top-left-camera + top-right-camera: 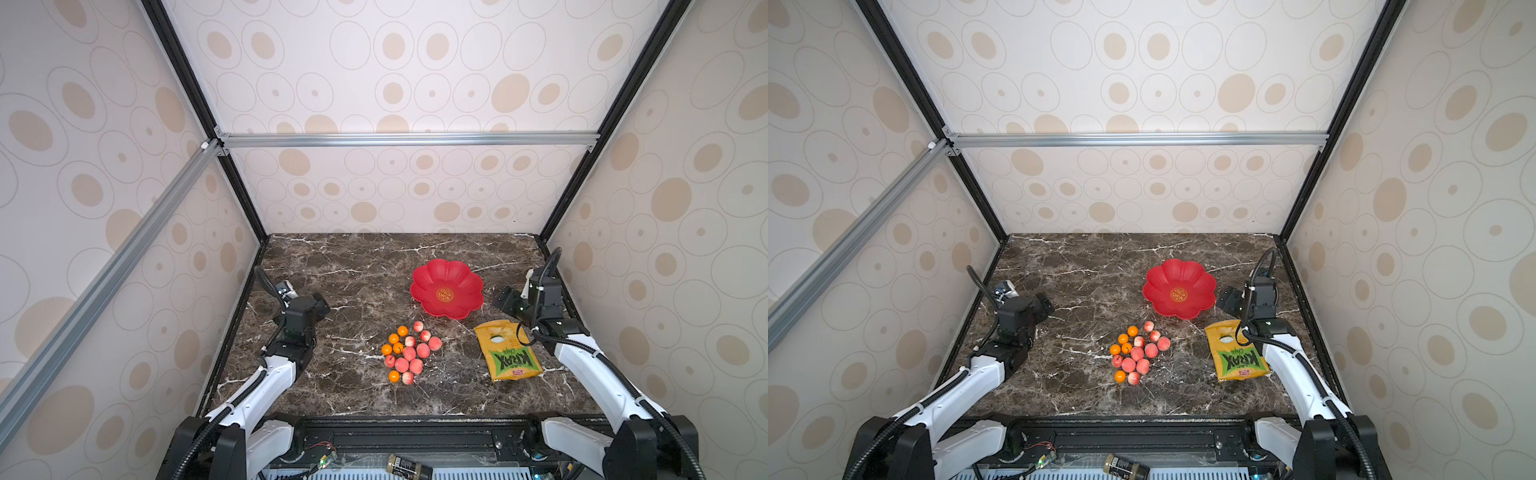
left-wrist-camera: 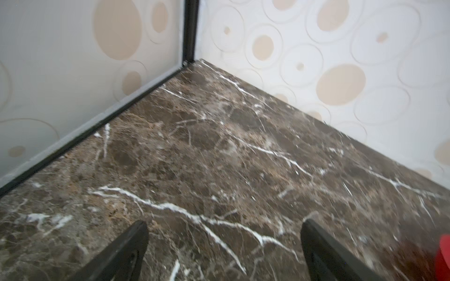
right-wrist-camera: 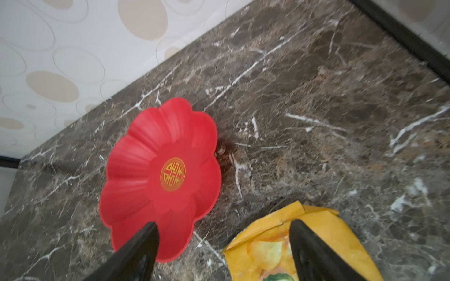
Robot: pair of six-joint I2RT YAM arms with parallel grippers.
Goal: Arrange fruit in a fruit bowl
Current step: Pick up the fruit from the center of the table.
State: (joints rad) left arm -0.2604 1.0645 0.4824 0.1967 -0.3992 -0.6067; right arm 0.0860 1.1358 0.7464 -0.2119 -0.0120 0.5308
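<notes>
marble-brown table [image 1: 357, 266]: at left, the left gripper [image 2: 224, 233] hangs spread wide, holding nothing. mid-table the fruit [image 1: 409, 353] sits clustered on the stone, just in front of the red fruit bowl [image 1: 432, 278]. right of the bowl, the right gripper [image 3: 224, 225] gapes above the snack bag [image 1: 509, 357], pinching nothing.

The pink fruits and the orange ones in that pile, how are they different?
Colour: the pink fruits are pink-red, the orange fruits bright orange.
Size: the pink fruits are bigger than the orange fruits.
Number: pink fruits outnumber orange fruits, roughly two to one.
Place: orange fruits gather on the pile's side nearer the left arm, pink fruits elsewhere.
Shared: all are round, clustered on the marble table, none in the red bowl.
</notes>
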